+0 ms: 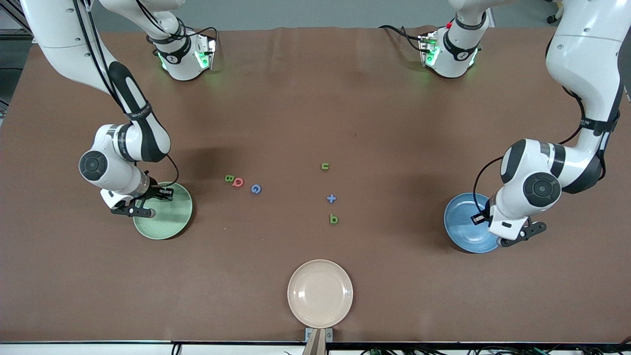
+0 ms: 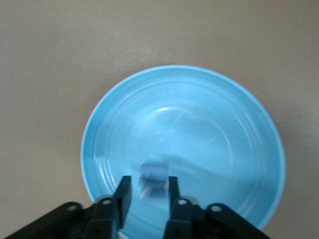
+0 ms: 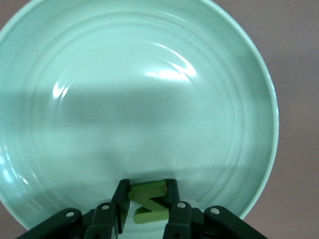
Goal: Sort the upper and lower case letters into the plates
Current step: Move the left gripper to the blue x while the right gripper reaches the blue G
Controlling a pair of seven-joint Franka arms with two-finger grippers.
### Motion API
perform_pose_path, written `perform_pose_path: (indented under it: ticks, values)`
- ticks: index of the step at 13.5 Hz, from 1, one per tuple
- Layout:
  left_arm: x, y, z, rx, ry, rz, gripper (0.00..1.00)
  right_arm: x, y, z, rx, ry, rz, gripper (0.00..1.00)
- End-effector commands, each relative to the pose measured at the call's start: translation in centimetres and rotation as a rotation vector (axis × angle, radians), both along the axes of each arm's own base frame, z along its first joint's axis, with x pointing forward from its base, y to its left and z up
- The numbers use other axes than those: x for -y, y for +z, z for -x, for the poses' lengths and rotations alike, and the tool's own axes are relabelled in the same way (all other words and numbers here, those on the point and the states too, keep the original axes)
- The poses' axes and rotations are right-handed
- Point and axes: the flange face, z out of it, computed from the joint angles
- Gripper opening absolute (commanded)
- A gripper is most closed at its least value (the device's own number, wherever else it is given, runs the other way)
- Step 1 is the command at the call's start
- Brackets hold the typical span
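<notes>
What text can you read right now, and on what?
"B": green B.
"Q": red Q.
"G": blue G.
"n": green n, seen upside down.
"t": blue t.
"b": green b.
"N": green N in right pincer over green plate.
Unreadable: blurred blue piece at left pincer over blue plate; arm band print.

I work in what looks like a robotics lab: my two white arms are bolted at twelve o'clock on a bench covered by a plain brown mat, cables trail off the edge at six o'clock, and grey floor shows past the top edge.
</notes>
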Motion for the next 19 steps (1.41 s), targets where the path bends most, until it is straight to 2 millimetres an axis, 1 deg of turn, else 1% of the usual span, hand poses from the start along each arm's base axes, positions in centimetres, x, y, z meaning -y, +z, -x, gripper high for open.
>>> perform_pose_path:
  ticks: [1, 2, 3, 4, 5, 6, 7, 8, 9, 10, 11, 12, 13, 14, 15, 16, 17, 18, 19]
  values:
    - [0.3, 0.5, -0.1, 0.014, -0.007, -0.012, 1.0, 0.0, -0.2, 0.3, -0.007, 0.005, -0.005, 0.18]
    - [1.0, 1.2, -0.2, 0.022, -0.009, -0.008, 1.0, 0.0, -0.1, 0.2, -0.005, 0.004, -0.006, 0.42]
    - [1.8, 2.3, 0.0, 0.02, -0.017, -0.013, 1.0, 0.0, 0.1, 0.1, -0.002, 0.002, -0.006, 0.88]
    - [3.7, 3.2, 0.4, 0.005, -0.021, -0.015, 1.0, 0.0, 0.5, -0.2, 0.006, 0.004, -0.006, 1.0]
    - [5.8, 4.0, 0.7, 0.005, -0.009, -0.007, 1.0, -0.1, 1.4, -0.7, 0.007, 0.006, -0.008, 1.0]
    - [8.4, 4.7, 1.1, 0.019, 0.029, 0.01, 1.0, -0.2, 2.5, -1.4, -0.022, 0.001, -0.011, 1.0]
    - [11.4, 5.2, 1.7, 0.03, 0.067, 0.029, 1.0, -0.5, 4.5, -2.0, -0.059, -0.008, -0.016, 1.0]
    - [14.3, 5.8, 1.9, 0.047, 0.094, 0.053, 1.0, -1.1, 6.0, -2.6, -0.076, -0.018, -0.024, 1.0]
    - [17.9, 5.7, 2.2, 0.054, 0.11, 0.073, 1.0, -2.1, 7.6, -2.9, -0.085, -0.051, -0.033, 1.0]
    - [21.4, 5.5, 2.6, 0.059, 0.121, 0.088, 1.0, -4.0, 8.6, -2.8, -0.093, -0.077, -0.046, 1.0]
    - [25.3, 4.8, 3.3, 0.057, 0.14, 0.102, 1.0, -6.6, 9.4, -2.7, -0.095, -0.125, -0.063, 1.0]
    - [28.6, 4.0, 3.9, 0.06, 0.175, 0.114, 0.99, -9.4, 9.5, -2.4, -0.098, -0.165, -0.066, 1.0]
    - [30.8, 3.4, 4.2, 0.063, 0.205, 0.127, 0.99, -12.1, 9.6, -2.0, -0.098, -0.206, -0.064, 1.0]
    - [32.7, 3.1, 4.3, 0.065, 0.222, 0.146, 0.98, -14.4, 9.4, -1.6, -0.098, -0.242, -0.062, 1.0]
    - [34.4, 3.0, 4.4, 0.069, 0.238, 0.163, 0.98, -17.2, 9.3, -1.0, -0.091, -0.27, -0.074, 1.0]
    - [36.7, 2.6, 5.1, 0.069, 0.258, 0.175, 0.97, -19.4, 9.5, -0.7, -0.074, -0.297, -0.083, 1.0]
    - [38.5, 2.1, 5.5, 0.081, 0.293, 0.178, 0.97, -22.3, 9.5, 0.0, -0.051, -0.327, -0.085, 1.0]
    - [39.7, 1.5, 5.9, 0.098, 0.32, 0.173, 0.97, -24.7, 8.8, 0.7, -0.034, -0.346, -0.084, 1.0]
    - [41.0, 0.8, 6.4, 0.117, 0.338, 0.166, 0.96, -26.3, 7.7, 1.1, -0.02, -0.361, -0.084, 0.99]
